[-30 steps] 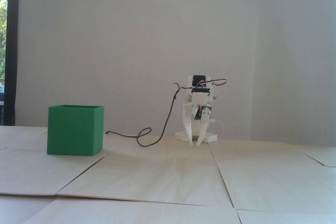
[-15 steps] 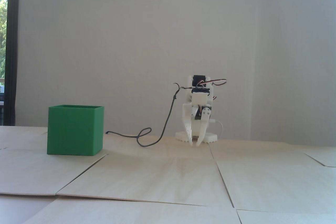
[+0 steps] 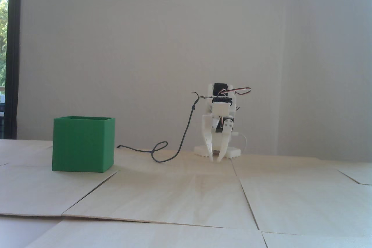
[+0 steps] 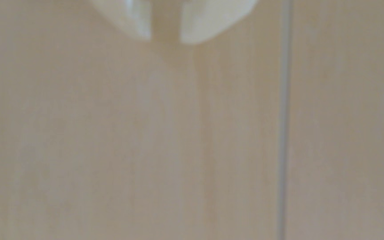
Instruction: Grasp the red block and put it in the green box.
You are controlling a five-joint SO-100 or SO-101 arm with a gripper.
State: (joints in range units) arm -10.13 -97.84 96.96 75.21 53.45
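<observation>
The white gripper [image 3: 215, 160] points straight down with its tips just above the wooden table [image 3: 186, 195], fingers slightly parted around bare air, holding nothing; the blurry wrist view shows the same narrow gap [image 4: 165, 39]. The green box [image 3: 82, 144] sits well off to the left in the fixed view. I can't spot the red block anywhere. Nothing has shifted since a second ago
</observation>
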